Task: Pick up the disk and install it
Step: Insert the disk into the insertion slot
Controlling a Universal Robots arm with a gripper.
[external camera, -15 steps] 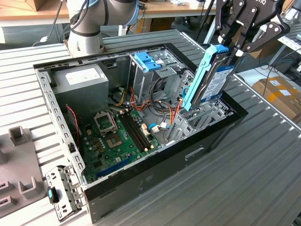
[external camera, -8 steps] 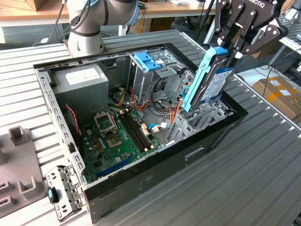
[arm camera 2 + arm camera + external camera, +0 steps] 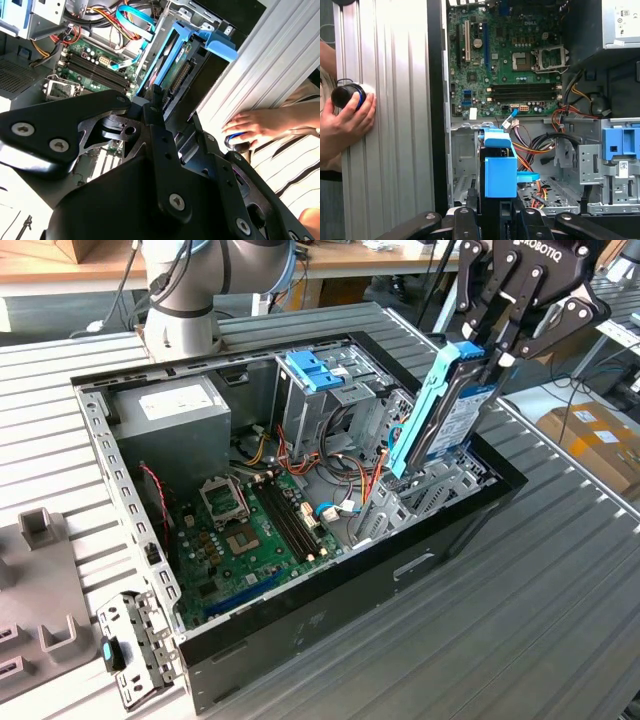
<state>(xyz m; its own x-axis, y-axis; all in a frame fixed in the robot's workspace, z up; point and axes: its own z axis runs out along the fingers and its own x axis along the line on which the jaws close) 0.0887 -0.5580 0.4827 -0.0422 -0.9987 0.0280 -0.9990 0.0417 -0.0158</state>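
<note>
Above the open computer case (image 3: pixel 330 625), at the exterior view's right end, your gripper (image 3: pixel 492 348) is clamped on the upper end of the disk (image 3: pixel 450 410). The disk stands on edge and tilted, with 1 blue side rail turned toward the exterior view's left. Its lower end reaches down among the metal bay walls (image 3: pixel 440 490) at that corner of the case. You cannot tell from either wrist view whether it touches the bay.

Inside the case, the green motherboard (image 3: pixel 240 540) lies flat on the floor. The grey power supply (image 3: pixel 170 410) sits at the far corner on the exterior view's left. A metal drive cage with a blue cap (image 3: pixel 315 370) stands between the power supply and the disk. Loose coloured cables (image 3: pixel 340 465) run between the cage and the board.

Outside the case, a person's hand (image 3: pixel 345 125) rests on the ribbed table (image 3: pixel 395 150), cupped around a small black round object with a blue ring (image 3: pixel 347 95). The hand is well apart from the gripper.
</note>
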